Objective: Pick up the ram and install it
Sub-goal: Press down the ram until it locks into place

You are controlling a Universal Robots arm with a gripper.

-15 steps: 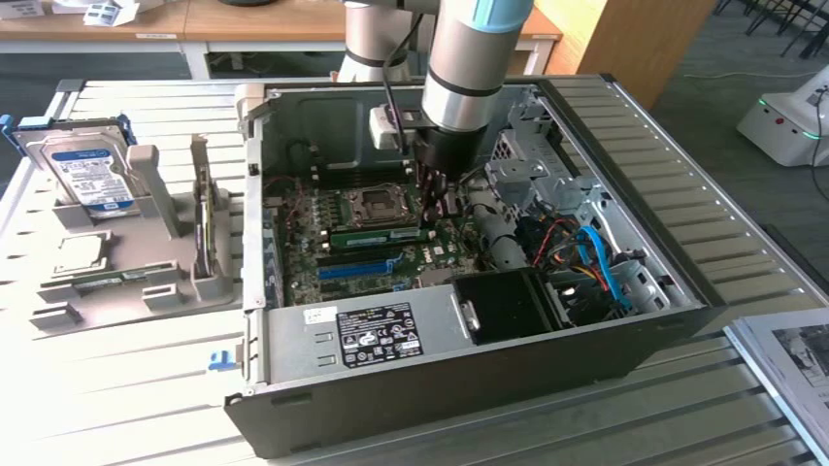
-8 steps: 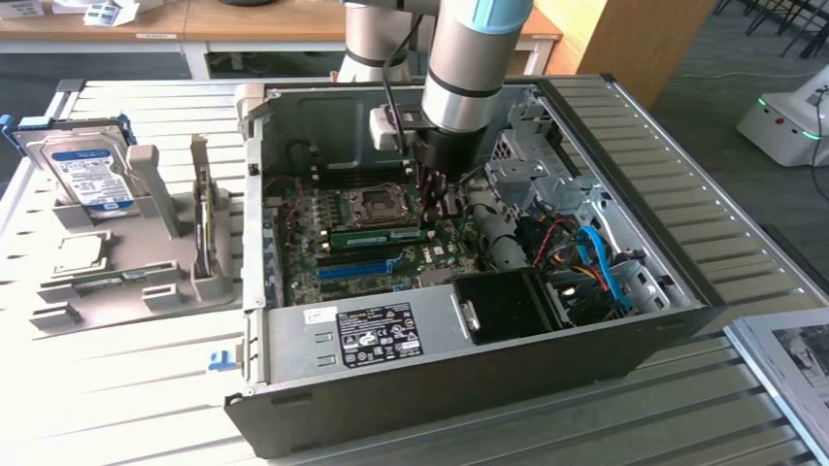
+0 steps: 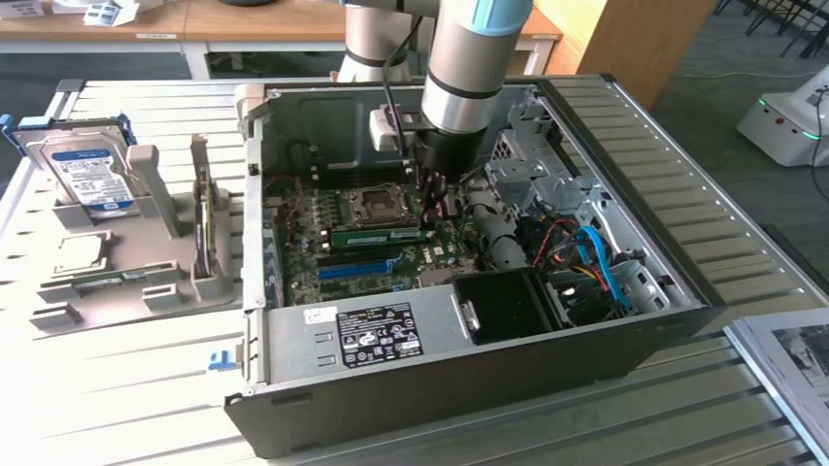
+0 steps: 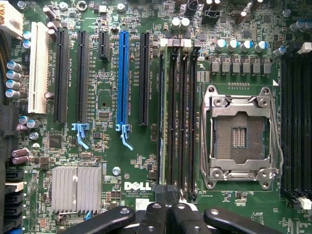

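Observation:
The ram (image 3: 379,234) is a long green stick standing on edge in a motherboard slot, between the empty CPU socket (image 3: 376,206) and the blue slot (image 3: 356,269). In the wrist view I see the ram (image 4: 161,122) edge-on as a thin line in the slot of the black bank nearest the blue slot (image 4: 123,78). My gripper (image 3: 434,189) reaches down into the open computer case (image 3: 674,291) over one end of the stick. Its black fingers are pressed together, so the gripper (image 4: 167,212) is shut with nothing between them. I cannot tell if they touch the ram.
A silver hard drive (image 3: 91,175) and other parts stand on a grey holder (image 3: 130,291) at the exterior view's left. Inside the case are a power supply (image 3: 376,335), blue and red cables (image 3: 596,262) and a drive cage (image 3: 525,155). A heat sink (image 4: 75,187) sits near the fingers.

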